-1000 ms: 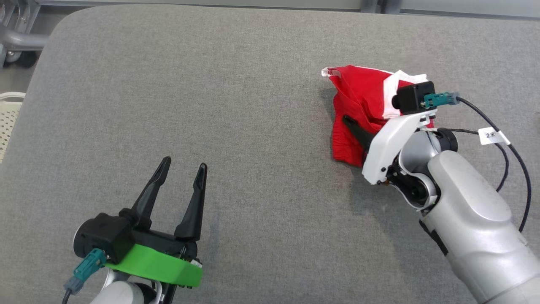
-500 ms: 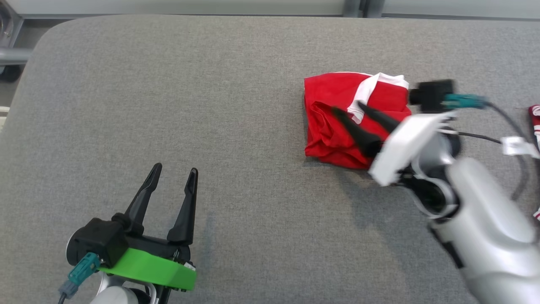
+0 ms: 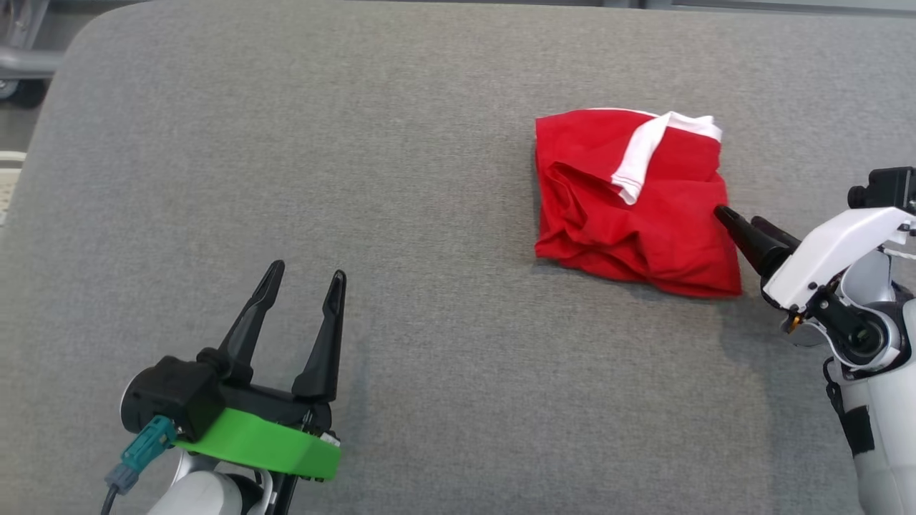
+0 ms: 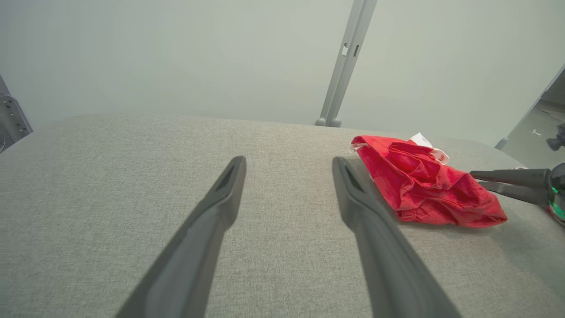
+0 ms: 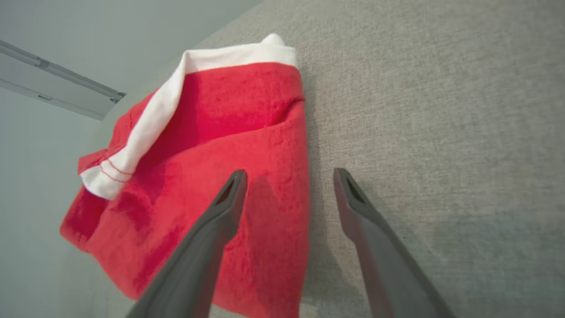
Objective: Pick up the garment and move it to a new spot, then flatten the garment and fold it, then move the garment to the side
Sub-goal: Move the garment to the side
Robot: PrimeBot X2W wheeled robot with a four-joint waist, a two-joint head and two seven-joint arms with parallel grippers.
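The red garment (image 3: 633,204) with a white band lies folded in a rough square on the grey padded table, right of centre. My right gripper (image 3: 737,217) is open just off its right edge, with nothing held. In the right wrist view the garment (image 5: 247,106) lies under my left finger, and the right gripper (image 5: 289,173) straddles its edge. My left gripper (image 3: 306,273) hovers open and empty at the lower left, far from the cloth. The left wrist view shows the left gripper (image 4: 288,162), the garment (image 4: 423,190) and the right gripper (image 4: 481,179) beyond it.
The grey table (image 3: 401,179) stretches wide around the garment, with a rounded far-left corner (image 3: 79,28). A metal frame (image 3: 21,61) stands past that corner, and a grey upright post (image 4: 348,57) rises behind the table's far edge.
My right gripper has opened, let go of the garment and drawn back to the right. The garment now lies flatter on the table. The head camera has shifted too; the left gripper is unchanged.
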